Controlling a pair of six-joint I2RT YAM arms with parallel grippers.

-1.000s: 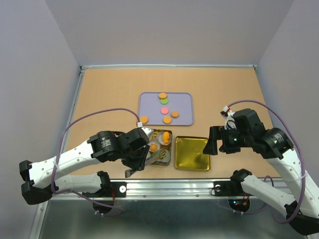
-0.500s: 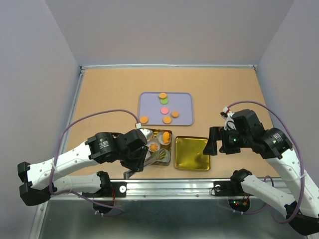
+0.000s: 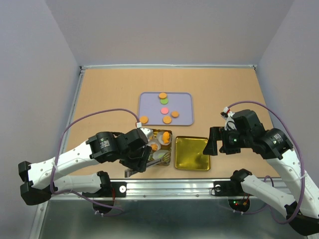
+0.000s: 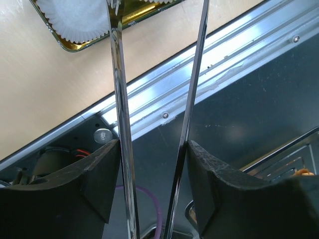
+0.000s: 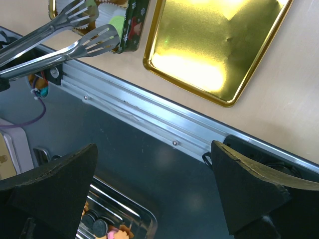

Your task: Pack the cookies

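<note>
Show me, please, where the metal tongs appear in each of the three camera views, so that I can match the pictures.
Top external: the tongs sit at lower centre-left, tips over the tin.
Left wrist: both tong arms run up the middle, from bottom edge to top edge.
Right wrist: top-left corner, slotted tips at the tin.
Shared landmark: the metal rail along the table's near edge.

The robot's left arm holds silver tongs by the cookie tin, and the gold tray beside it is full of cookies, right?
No. The gold tray is bare, as the right wrist view shows. The left fingers do hold silver tongs by the tin.
</note>
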